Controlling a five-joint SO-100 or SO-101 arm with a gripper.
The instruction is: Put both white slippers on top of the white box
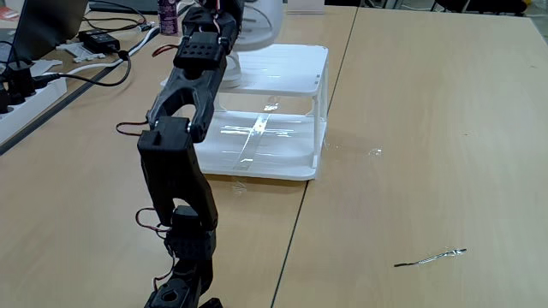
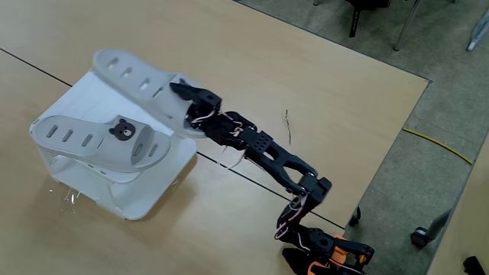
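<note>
The white box (image 1: 287, 68) (image 2: 153, 195) stands on the wooden table. One white slipper (image 2: 95, 141), with a bear badge, lies flat on the near part of its top. The other white slipper (image 2: 134, 76) (image 1: 261, 26) is held tilted in the air above the far edge of the top. My gripper (image 2: 186, 95) (image 1: 224, 15) reaches in from the right in a fixed view. It is shut on this second slipper's end. From behind the arm, the fingers are out of view, past the picture's upper edge.
Cables, a black adapter (image 1: 101, 40) and a power strip (image 1: 26, 98) lie at the table's left. A purple bottle (image 1: 168, 15) stands behind them. A thin wire (image 1: 432, 256) (image 2: 288, 122) lies on the bare table. A yellow cable (image 2: 439, 143) crosses the floor.
</note>
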